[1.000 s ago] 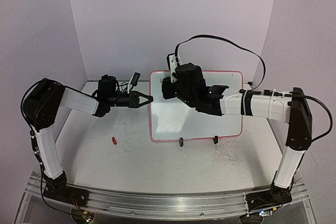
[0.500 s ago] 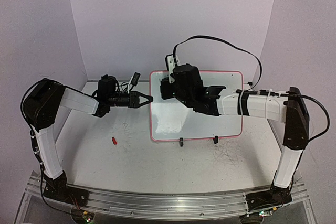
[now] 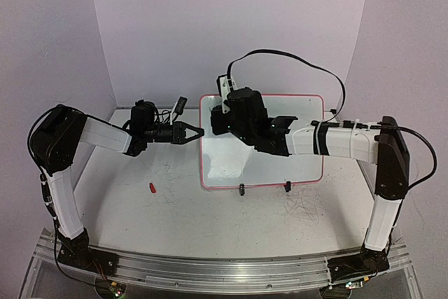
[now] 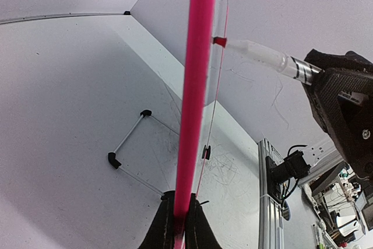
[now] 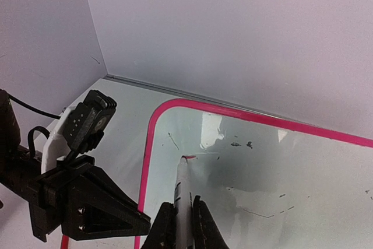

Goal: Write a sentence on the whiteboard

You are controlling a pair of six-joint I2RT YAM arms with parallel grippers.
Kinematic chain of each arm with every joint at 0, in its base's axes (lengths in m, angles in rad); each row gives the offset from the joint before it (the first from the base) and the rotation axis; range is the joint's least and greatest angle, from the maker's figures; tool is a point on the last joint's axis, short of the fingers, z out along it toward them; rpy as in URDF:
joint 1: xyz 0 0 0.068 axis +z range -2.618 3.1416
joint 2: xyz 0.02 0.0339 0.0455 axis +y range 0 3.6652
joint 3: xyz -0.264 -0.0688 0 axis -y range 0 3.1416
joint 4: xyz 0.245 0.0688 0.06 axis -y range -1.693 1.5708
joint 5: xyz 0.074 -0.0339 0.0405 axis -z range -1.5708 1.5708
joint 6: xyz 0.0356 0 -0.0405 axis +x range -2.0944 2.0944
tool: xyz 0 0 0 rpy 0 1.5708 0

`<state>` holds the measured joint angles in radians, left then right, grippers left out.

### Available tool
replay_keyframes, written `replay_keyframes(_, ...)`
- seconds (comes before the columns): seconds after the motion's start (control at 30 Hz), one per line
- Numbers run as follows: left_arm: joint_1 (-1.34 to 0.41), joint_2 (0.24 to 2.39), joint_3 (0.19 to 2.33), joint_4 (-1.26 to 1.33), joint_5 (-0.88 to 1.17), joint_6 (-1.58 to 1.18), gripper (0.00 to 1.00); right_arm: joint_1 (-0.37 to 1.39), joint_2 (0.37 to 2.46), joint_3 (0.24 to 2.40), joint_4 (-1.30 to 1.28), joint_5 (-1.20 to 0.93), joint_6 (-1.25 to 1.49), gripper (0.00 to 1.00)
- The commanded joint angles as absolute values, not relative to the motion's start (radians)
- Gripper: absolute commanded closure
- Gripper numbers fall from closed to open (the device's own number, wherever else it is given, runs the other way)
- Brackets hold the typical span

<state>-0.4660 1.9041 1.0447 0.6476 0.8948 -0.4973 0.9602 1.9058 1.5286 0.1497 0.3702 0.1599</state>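
The whiteboard (image 3: 308,162) lies at the table's back with its red-pink rim (image 4: 198,56) all round. My left gripper (image 3: 199,131) is shut on the left rim (image 5: 144,161), and its jaws (image 4: 179,221) pinch the pink edge. My right gripper (image 3: 225,120) hangs over the board's top left corner, shut (image 5: 183,217) on a white marker (image 5: 182,188). The marker's red tip (image 4: 220,41) touches the board surface. A short red stroke (image 5: 190,156) lies at the tip. No words of the sentence are in view.
A small red cap (image 3: 152,188) lies on the tabletop left of the board. Two black clip feet (image 3: 241,188) (image 3: 286,186) sit at the board's near edge. Purple walls close in the back and sides. A black cable (image 3: 294,57) loops above the right arm.
The right arm has shifted slightly left, carrying the marker toward the board's top left corner. The left arm and the board have not moved.
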Motion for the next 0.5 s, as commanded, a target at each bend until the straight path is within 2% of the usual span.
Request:
replay_keyframes(0.0,-0.471,1.879,1.044,0.665,0.897,-0.522,1.00,0.963,1.930,1.574,0.171,0.357,0.168,1.00)
replay_keyframes(0.47,-0.471,1.881,1.045,0.665,0.886,-0.522,1.00,0.967,1.918,1.531,0.159,0.335,0.178,1.00)
